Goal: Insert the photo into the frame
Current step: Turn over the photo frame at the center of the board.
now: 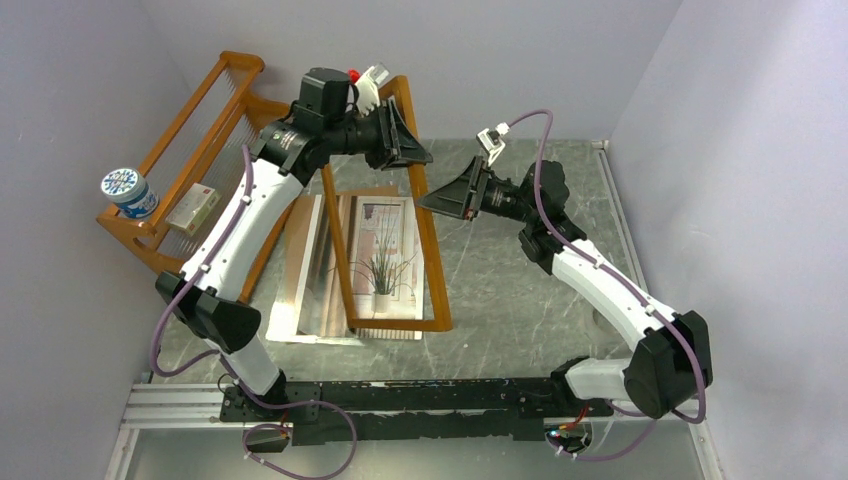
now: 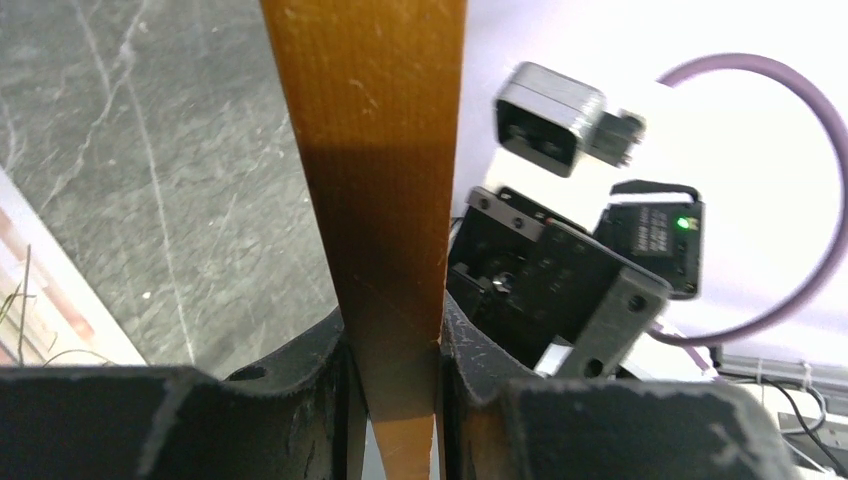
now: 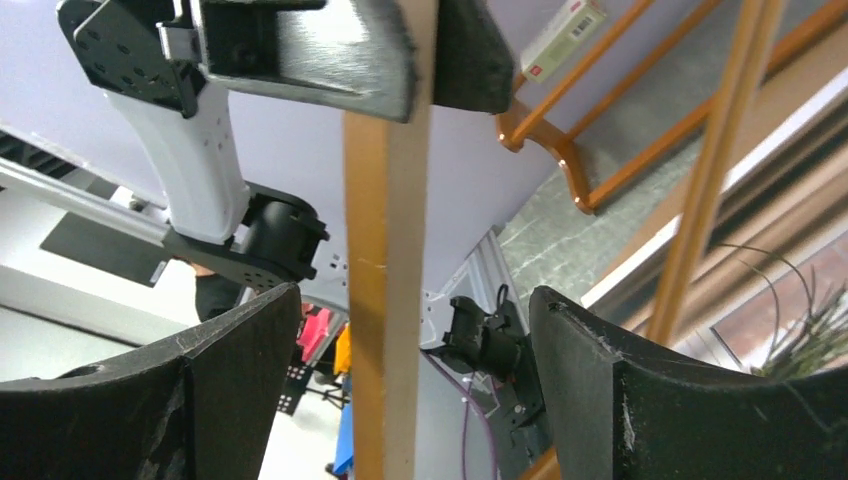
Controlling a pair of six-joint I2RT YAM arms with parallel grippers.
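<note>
Grey marble table (image 1: 520, 290): your left gripper (image 1: 405, 138) clamped the frame (image 1: 432, 250) near its raised far end, tilted over the photo (image 1: 385, 265) lying flat — your right gripper (image 1: 438, 200) gaped around one rail. Lowered askew, it could have creased the photo.

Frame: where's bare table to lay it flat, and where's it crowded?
Bare marble table lies right of the frame, bordered by the right arm and the base rail. Crowded left: the photo on its boards, the left arm, the shelf rack. The left gripper pinches the frame's right side rail; the right gripper is open at the same rail.
</note>
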